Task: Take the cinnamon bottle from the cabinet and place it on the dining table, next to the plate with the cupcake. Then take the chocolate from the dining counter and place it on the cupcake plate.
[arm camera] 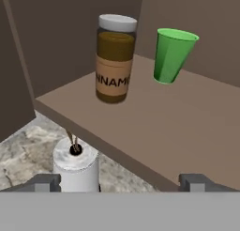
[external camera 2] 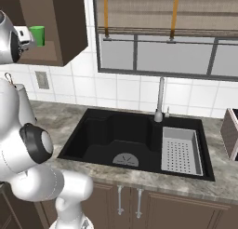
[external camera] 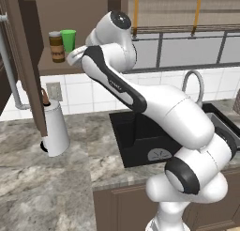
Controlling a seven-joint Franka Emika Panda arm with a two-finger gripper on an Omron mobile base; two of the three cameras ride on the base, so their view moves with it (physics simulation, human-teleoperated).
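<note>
The cinnamon bottle (arm camera: pixel 115 59) is a brown jar with a pale lid. It stands upright on the shelf of the open cabinet (arm camera: pixel 154 117), and it also shows at the shelf's left end (external camera: pixel 57 47). My gripper (arm camera: pixel 120 182) is open and empty, its two fingertips wide apart just in front of the shelf edge, short of the bottle. In the left base view the hand hangs right of the bottle, below the cup. The dining table, the plate, the cupcake and the chocolate are out of view.
A green cup (arm camera: pixel 172 55) stands on the shelf right of the bottle. The open cabinet door (external camera: pixel 26 61) juts out on the left. Below the shelf a white paper towel roll (external camera: pixel 55 127) stands on the marbled worktop. A black sink (external camera 2: pixel 125 135) with a faucet (external camera 2: pixel 160 100) lies to the right.
</note>
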